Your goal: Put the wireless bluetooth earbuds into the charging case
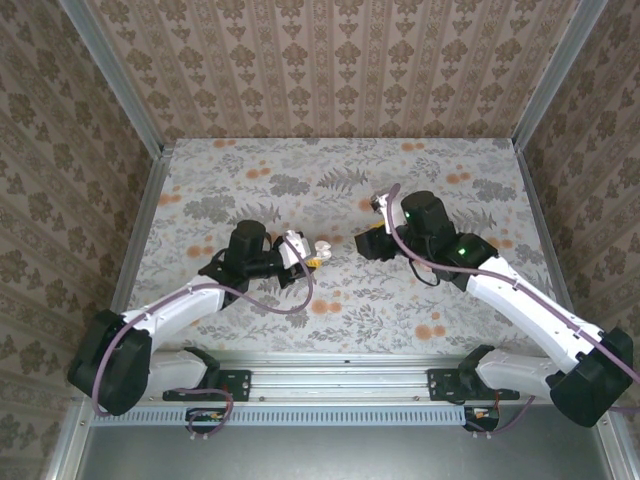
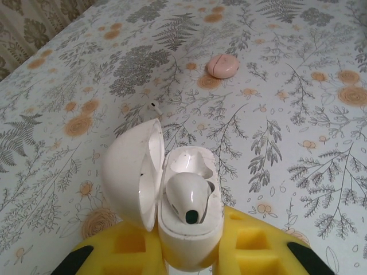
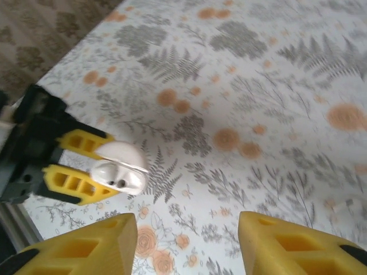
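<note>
Now, left fingers (image 2: 252, 246) clamp an open white charging case (image 2: 189, 240), one earbud (image 2: 184, 195) seated; right fingers (image 3: 86, 246) apart.

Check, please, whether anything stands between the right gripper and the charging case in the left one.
Nothing visible does. In the right wrist view, bare patterned table separates the open right gripper from the charging case, held lid-open by the left gripper.

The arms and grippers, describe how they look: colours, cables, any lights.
Both arms have white links and bulky black joints, with a mauve cable looping along each. The right arm shows two green lights. The left gripper and right gripper have chunky yellow fingers with square recesses and black outer edges.
</note>
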Controlling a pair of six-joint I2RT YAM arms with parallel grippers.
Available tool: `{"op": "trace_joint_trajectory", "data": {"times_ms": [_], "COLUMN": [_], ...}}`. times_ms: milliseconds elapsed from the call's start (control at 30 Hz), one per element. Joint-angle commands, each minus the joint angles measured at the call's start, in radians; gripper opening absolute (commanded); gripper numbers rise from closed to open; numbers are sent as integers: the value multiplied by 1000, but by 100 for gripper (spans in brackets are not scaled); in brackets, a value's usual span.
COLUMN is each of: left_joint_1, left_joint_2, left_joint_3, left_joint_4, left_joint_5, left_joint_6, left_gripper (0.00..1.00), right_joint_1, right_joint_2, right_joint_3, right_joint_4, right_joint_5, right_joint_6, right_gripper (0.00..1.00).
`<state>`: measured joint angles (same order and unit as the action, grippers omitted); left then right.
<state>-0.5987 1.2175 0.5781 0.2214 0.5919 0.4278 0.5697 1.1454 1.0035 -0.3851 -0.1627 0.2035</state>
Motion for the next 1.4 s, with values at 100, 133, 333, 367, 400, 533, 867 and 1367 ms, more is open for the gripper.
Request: {"op": "trace_joint_trajectory", "data": {"times_ms": [100,133,333,367,400,533,867,1367], "left_joint_1": [7,7,7,7,7,5,5,10], "left_joint_2": [-45,-48,-72,-75,-78,-86,-79,-98], "left_joint_3": [-33,-37,-80,-87,-96,-125,-178,-176], "left_joint_4": [79,79,138,155,170,207,310,304], "left_joint_5": [-30,-36,-69,-70,-72,-71,-126,-175], "left_joint_6": [-69,-71,-125,-131,-135,-131,-130,-143], "left_gripper": [5,5,5,5,5,5,5,5], "right_joint_1": [-121,-141,-260,-279,-292,-298,-306,-289], "right_joint_2": [28,33,129,154,184,275,556,870], "right_joint_3": [-56,-60,-30,-15,4,84,387,642], "right_joint_4": [-63,-62,-121,-143,-186,-280,-584,-652], "right_joint_5": [-42,-63,-173,-181,-176,-104,9,47], "right_joint_6": [202,218,325,344,359,395,584,661], "right_gripper": [47,45,42,42,42,43,45,41]}}
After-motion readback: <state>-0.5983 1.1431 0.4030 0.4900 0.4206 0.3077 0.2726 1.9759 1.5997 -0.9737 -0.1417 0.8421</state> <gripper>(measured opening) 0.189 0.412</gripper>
